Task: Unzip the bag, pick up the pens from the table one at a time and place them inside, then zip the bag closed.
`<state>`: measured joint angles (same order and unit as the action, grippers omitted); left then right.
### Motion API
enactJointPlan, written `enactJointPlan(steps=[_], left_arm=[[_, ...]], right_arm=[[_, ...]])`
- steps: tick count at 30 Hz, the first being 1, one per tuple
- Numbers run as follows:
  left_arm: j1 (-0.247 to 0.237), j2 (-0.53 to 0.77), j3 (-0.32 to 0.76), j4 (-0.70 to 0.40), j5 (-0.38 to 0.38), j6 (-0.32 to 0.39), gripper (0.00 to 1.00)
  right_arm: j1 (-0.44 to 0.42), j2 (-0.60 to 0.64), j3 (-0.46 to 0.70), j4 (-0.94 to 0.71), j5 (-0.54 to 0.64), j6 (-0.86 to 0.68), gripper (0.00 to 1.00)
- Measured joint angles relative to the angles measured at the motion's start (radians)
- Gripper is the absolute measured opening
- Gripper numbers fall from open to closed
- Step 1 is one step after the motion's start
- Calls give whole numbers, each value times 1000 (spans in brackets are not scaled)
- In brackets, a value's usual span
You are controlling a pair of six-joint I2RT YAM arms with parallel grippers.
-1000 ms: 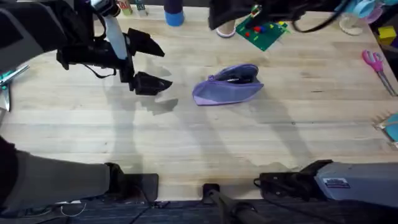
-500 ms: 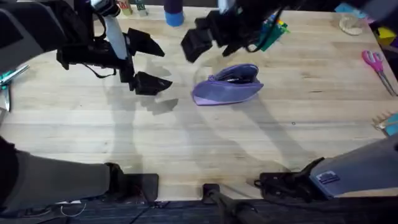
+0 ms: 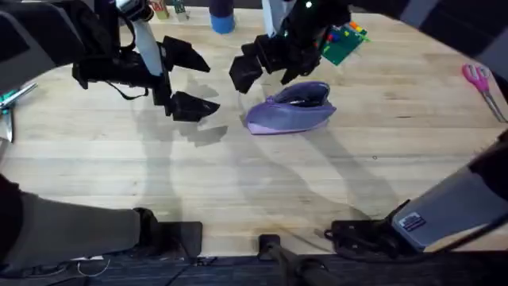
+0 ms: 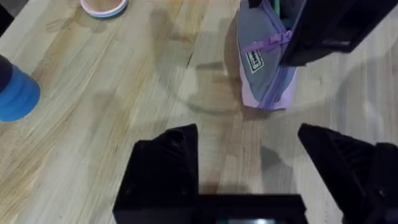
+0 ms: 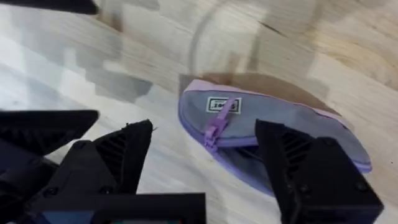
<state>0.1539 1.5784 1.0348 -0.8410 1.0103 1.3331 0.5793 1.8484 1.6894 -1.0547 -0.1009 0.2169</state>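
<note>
Overhead: we see the bag (image 3: 289,110) mid-table (image 3: 238,183), long axis left-right; the right gripper (image 3: 255,67), jaws wide, hovers just past its left end, nearer than the left gripper (image 3: 184,79), also wide, well to the left.
Left wrist: pouch end-on beyond our spread fingers (image 4: 165,165).
Right wrist: zipper pull (image 5: 214,127) between spread fingers; mouth gapes, so we judge zipping comes next.

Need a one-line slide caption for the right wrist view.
Right gripper, fingers open, hovers above the lavender bag, near its purple zipper pull, on the wood table.
</note>
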Motion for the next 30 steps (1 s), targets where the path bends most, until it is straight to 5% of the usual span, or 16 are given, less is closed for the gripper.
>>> enactJointPlan(steps=[13, 22, 30], left_arm=[[0, 0, 0, 0, 0, 0, 995], [0, 0, 0, 0, 0, 0, 995], [0, 0, 0, 0, 0, 0, 994]], right_arm=[[-6, 94, 0, -13, 11, 0, 991], [-8, 95, -2, -27, 11, -3, 612], [-8, 95, -2, -100, 11, -3, 598]])
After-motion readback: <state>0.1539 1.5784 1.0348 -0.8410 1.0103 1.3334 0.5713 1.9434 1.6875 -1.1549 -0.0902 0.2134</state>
